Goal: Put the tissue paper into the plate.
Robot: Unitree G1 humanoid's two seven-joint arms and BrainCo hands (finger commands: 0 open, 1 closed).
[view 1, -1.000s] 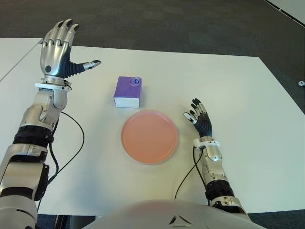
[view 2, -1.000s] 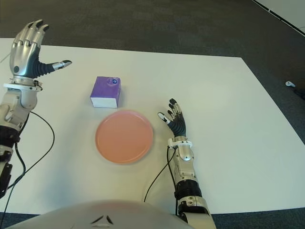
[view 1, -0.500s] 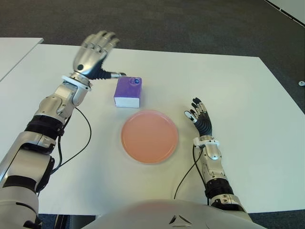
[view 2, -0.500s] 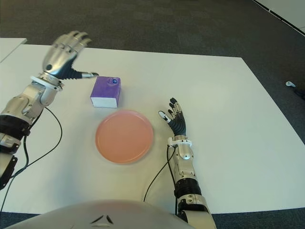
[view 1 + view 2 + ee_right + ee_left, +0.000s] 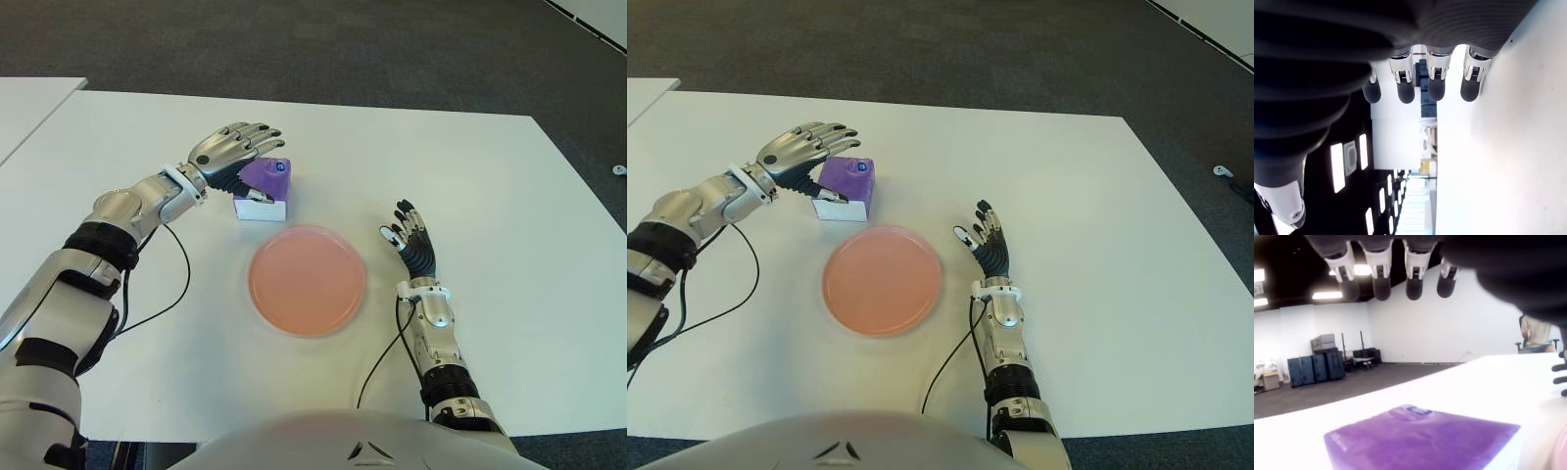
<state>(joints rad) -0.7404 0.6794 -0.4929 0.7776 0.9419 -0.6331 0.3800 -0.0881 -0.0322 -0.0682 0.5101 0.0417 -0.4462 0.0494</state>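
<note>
**Left hand now over the tissue pack, no grip yet**

Left hand [image 5: 235, 149] swung in from way out to the side and now hovers right over the purple tissue paper [image 5: 265, 181], fingers [image 5: 1382, 288] spread, nothing held. Pack's on the table [image 5: 509, 196], just behind the pink plate [image 5: 308, 280]. Looks ready to close. Right hand [image 5: 411, 241] idles open, right of the plate.

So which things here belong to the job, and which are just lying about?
Part of the job:
- purple tissue pack, on the table beyond the plate
- pink plate, empty
- left hand, fingers spread over the pack, not closed on it

Lying about:
- right hand, open, right of the plate
- white table
- cables
</note>
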